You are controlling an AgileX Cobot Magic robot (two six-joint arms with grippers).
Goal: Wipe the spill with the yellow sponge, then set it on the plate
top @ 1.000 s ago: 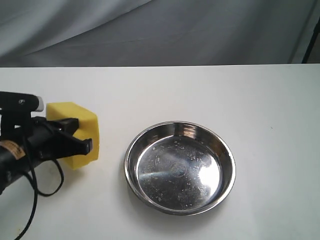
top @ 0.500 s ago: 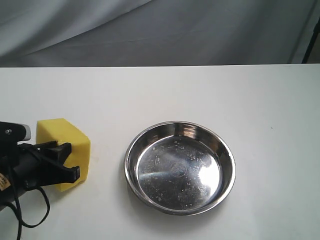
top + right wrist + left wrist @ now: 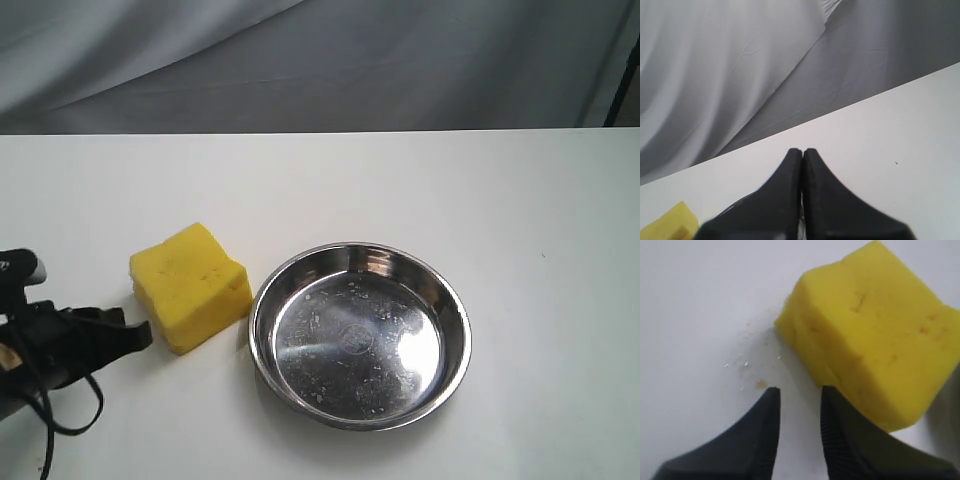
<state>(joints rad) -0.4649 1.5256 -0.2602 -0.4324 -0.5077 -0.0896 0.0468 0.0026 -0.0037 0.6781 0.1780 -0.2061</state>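
Resting on the white table [image 3: 400, 180], the yellow sponge [image 3: 190, 285] sits just beside the plate [image 3: 360, 247], on the plate's left-arm side, slightly tilted; whether it touches the rim is unclear. The left gripper [image 3: 799, 390] lies farther from the plate than the sponge does, its fingers a narrow gap apart and gripping nothing. The spill [image 3: 760, 383] shows only as faint amber specks on the table by the sponge's far edge from the plate. The right gripper [image 3: 802, 160] has its fingers pressed together, empty.
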